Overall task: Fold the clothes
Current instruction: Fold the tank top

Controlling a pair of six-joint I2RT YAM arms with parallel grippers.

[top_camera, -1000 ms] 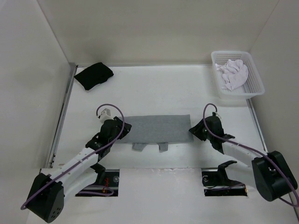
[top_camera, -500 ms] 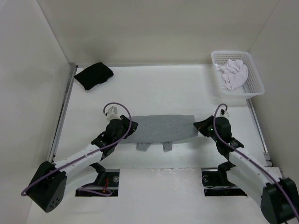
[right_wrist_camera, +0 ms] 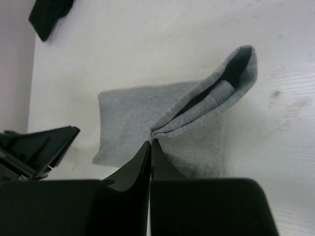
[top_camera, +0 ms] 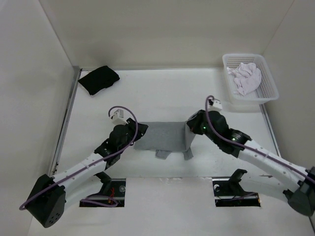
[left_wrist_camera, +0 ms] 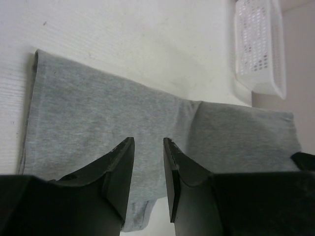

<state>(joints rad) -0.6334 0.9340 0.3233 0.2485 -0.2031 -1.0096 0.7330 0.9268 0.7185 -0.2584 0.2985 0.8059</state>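
Far off to the left of the grey T-shirt (top_camera: 162, 136) and beyond it, near the back wall, a black garment (top_camera: 98, 79) lies folded. The T-shirt itself lies on the white table (top_camera: 167, 93), folded into a short band, with two small flaps of fabric sticking out of its near edge. At the T-shirt's left end sits the left gripper (top_camera: 137, 132). In the left wrist view its fingers (left_wrist_camera: 123, 162) stand a narrow gap apart over the cloth, and flat grey fabric shows through the gap. The tips do not press on the fabric but hang well above it. At the T-shirt's right end, the right gripper (top_camera: 193, 129) is closed tight on the cloth. In the right wrist view its fingertips (right_wrist_camera: 145, 157) meet on a pinch of the edge. From that pinch the right end of the T-shirt rises off the table as an open loop of doubled fabric, and the rest lies flat towards the left arm. Well to the right of the T-shirt and farther back, a white basket (top_camera: 268, 93) stands in the corner, holding a bunched white garment (top_camera: 247, 78).
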